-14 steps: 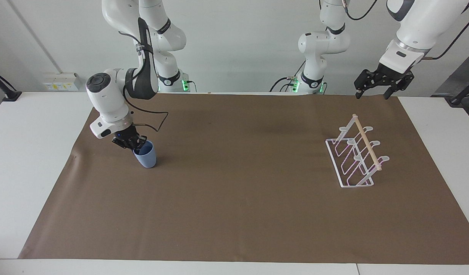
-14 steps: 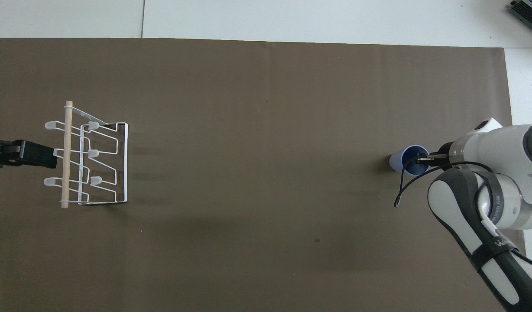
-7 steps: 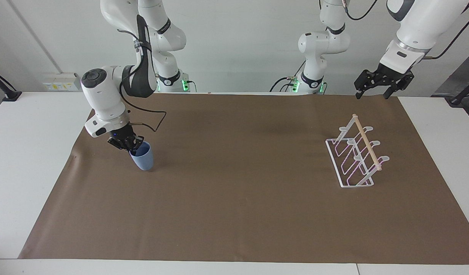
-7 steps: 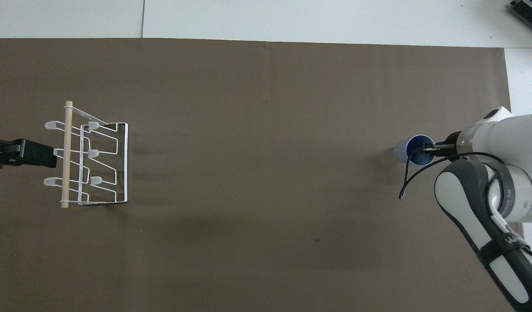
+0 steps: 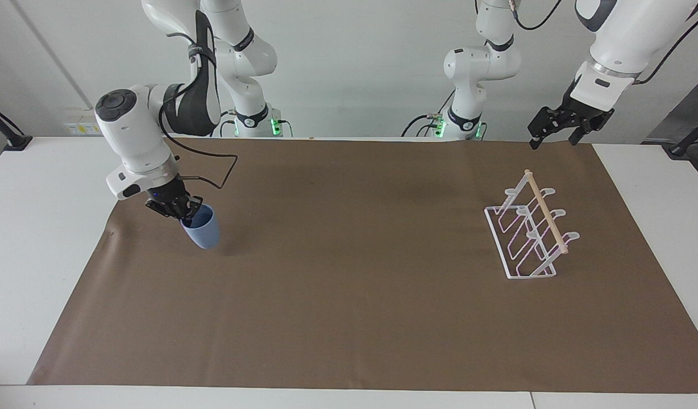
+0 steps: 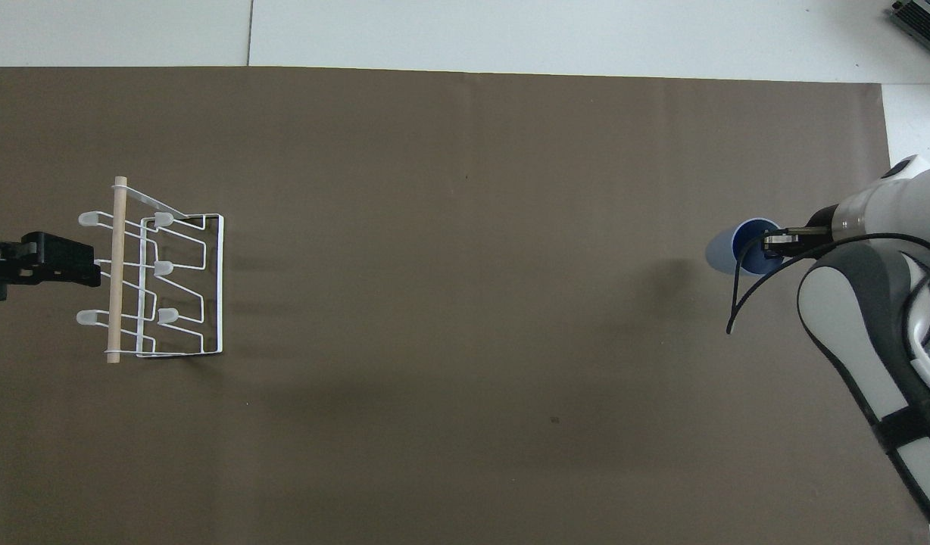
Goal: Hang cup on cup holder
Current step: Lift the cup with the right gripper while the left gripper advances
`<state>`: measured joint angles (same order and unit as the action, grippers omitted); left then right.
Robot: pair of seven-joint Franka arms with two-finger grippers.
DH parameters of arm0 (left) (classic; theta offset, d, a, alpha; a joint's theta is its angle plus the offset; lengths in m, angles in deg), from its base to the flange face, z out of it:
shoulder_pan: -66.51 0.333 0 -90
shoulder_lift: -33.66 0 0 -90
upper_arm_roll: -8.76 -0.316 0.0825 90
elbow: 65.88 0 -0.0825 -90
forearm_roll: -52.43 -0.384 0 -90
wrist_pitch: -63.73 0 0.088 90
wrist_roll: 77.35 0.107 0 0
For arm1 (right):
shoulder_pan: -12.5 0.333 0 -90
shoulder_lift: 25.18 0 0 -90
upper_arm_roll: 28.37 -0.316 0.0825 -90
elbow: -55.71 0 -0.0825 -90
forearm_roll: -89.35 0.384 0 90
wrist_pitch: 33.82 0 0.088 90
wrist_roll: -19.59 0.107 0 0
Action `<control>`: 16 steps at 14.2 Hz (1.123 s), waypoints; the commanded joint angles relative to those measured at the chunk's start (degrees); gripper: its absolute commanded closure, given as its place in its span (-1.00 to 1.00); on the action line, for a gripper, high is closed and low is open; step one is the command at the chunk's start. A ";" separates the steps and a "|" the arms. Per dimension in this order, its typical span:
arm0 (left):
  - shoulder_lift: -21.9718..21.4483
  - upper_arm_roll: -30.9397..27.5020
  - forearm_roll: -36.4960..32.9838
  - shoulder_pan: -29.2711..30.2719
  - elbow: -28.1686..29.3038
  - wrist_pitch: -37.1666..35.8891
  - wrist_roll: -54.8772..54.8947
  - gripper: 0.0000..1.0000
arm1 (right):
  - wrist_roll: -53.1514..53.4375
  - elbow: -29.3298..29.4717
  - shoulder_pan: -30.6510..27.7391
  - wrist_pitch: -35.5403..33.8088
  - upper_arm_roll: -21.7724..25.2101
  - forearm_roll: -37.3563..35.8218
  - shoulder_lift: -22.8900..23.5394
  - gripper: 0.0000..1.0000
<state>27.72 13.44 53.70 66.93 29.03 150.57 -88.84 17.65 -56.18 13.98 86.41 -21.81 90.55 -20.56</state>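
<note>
The light blue cup [image 5: 204,233] [image 6: 719,253] hangs tilted just above the brown mat at the right arm's end of the table. My right gripper [image 5: 185,213] [image 6: 769,244] is shut on its rim, one finger inside the cup. The white wire cup holder [image 5: 545,213] [image 6: 118,272], with a wooden rod along its top, stands on the mat at the left arm's end with nothing on its prongs. My left gripper [image 5: 553,138] [image 6: 92,265] waits open in the air beside the holder, holding nothing.
A brown mat [image 5: 349,295] covers most of the white table [image 5: 36,238]. The right arm's black cable [image 6: 738,310] dangles beside the cup. Nothing else lies on the mat between the cup and the holder.
The right gripper has lifted the cup off the mat, tilting it and carrying it toward the right arm's end of the table. The left gripper shifted only slightly.
</note>
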 commanded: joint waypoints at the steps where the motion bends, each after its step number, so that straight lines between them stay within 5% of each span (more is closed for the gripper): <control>1: -1.17 -0.64 0.84 -0.77 1.24 0.95 -6.68 -1.00 | -2.10 4.92 -0.60 -4.64 0.03 0.55 1.09 1.00; 5: -1.09 -0.64 10.39 0.02 1.06 3.67 -23.62 -1.00 | -2.10 10.98 -0.60 -12.19 0.12 0.12 0.91 1.00; 11: -1.79 -0.81 20.87 1.77 2.82 6.40 -29.28 -1.00 | -2.01 19.33 -0.60 -24.06 0.12 0.11 0.21 1.00; 16: -3.19 -1.16 30.53 3.10 6.50 7.37 -36.31 -1.00 | -1.93 20.31 -0.17 -26.19 -0.05 0.29 -2.16 1.00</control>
<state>27.32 12.16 80.83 69.58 31.65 156.16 -122.02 17.28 -36.37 13.88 61.35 -21.86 90.50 -21.97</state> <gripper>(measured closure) 0.000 0.956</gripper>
